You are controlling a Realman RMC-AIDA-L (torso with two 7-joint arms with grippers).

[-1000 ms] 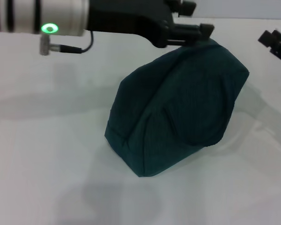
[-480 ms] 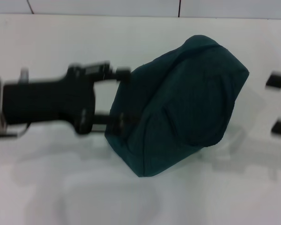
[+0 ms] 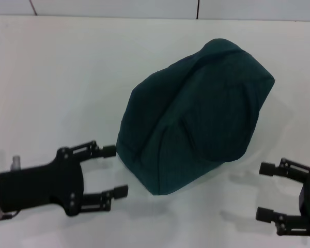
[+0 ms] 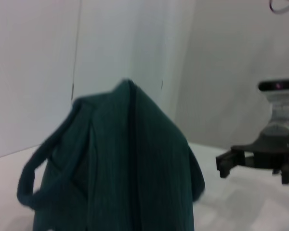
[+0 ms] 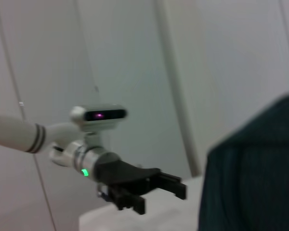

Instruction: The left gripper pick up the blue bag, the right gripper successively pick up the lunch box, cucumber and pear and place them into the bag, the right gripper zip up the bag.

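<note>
The blue bag (image 3: 196, 116) sits closed and bulging on the table (image 3: 57, 77), no food visible outside it. Left gripper (image 3: 111, 172) and right gripper (image 3: 266, 191) flank it, jaws spread, holding nothing; the task appears finished.

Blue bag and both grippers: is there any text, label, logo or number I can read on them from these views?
No readable text in any view.
The blue bag shows only plain fabric; no logo or label faces the cameras.
The left gripper and right gripper, both open beside the bag, carry no legible markings.
The table bears no markings either.
</note>
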